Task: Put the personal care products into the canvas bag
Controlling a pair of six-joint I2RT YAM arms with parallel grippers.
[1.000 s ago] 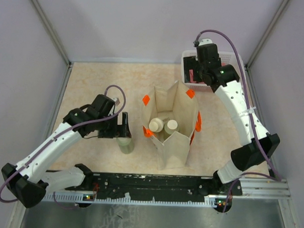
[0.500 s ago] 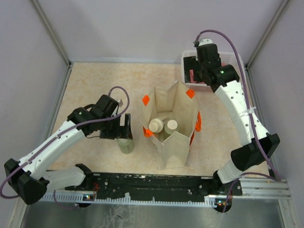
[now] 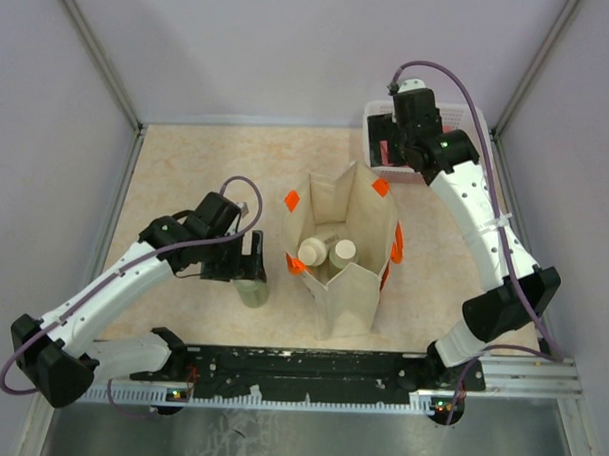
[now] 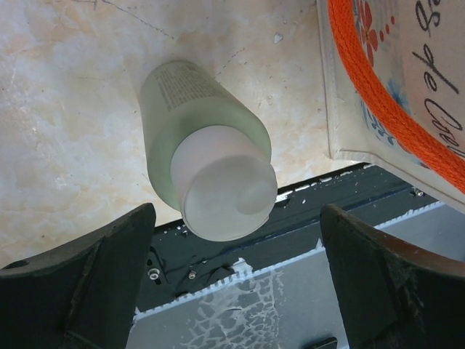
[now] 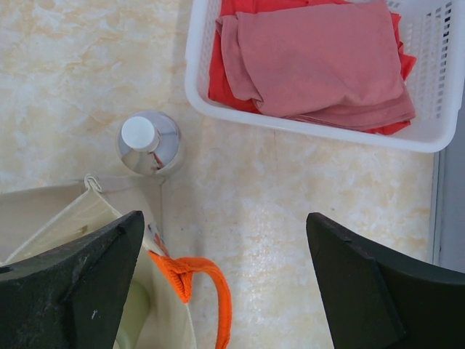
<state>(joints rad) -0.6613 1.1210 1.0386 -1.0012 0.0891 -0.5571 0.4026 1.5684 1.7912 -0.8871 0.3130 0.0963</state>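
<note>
Bright even overhead light, soft faint shadows, sharp top view, near fingers point(image 4: 73, 291) dark and blurred

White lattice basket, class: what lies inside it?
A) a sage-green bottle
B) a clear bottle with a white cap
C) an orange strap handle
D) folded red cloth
D: the right wrist view looks straight down on folded red cloth lying inside the white basket.
</note>
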